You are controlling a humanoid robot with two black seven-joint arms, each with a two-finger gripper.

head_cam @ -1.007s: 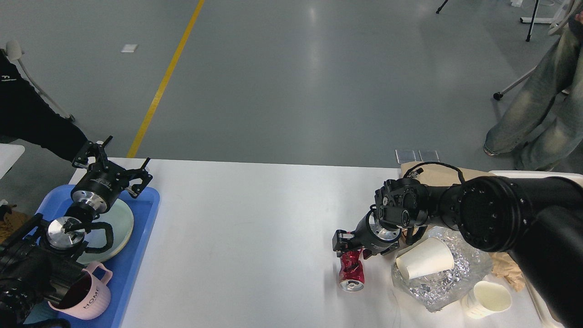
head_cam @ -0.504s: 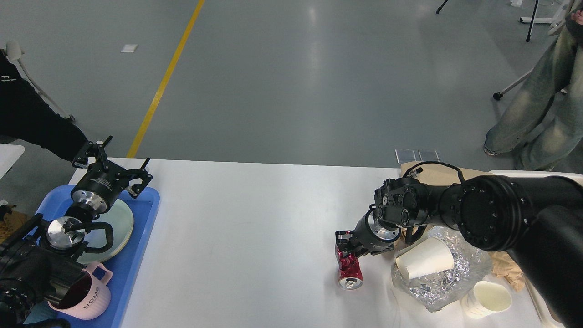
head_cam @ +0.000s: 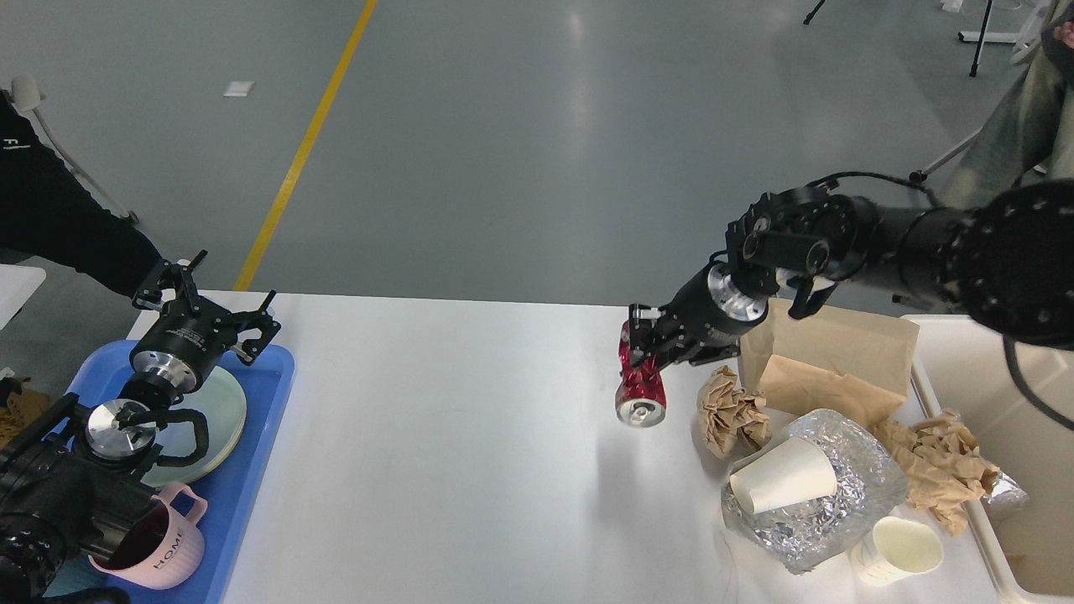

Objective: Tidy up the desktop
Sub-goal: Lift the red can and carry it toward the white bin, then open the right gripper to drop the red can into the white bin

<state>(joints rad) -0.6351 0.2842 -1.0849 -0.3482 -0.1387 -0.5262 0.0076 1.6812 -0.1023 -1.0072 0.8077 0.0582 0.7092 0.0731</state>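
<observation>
Above the right half of the white table (head_cam: 470, 436), which fills the lower part of the head view, the right pincer (head_cam: 644, 346) holds a crushed red can (head_cam: 639, 387) by its upper end; the can hangs clear of the tabletop, its silver lid end facing down and toward the viewer, and a faint shadow lies on the surface below it. Just right of the can, on the table, sits a crumpled brown paper ball (head_cam: 732, 409), and behind that a flat brown paper bag (head_cam: 831, 356) lies partly propped up. Nearer the viewer, a white paper cup (head_cam: 782, 485) lies on its side on a sheet of crinkled silver foil (head_cam: 826, 524), with a second paper cup (head_cam: 899, 549) upright near the foil's near right edge. More crumpled brown paper (head_cam: 935, 470) lies against the rim of a beige bin (head_cam: 965, 512) at the table's right end. At the left end, a blue tray (head_cam: 260, 428) carries a pale green plate (head_cam: 222, 411) and a pink mug (head_cam: 168, 545) lettered HOME. The left pincer (head_cam: 214, 302) hovers over the tray's far edge with its fingers spread wide and holding nothing.
</observation>
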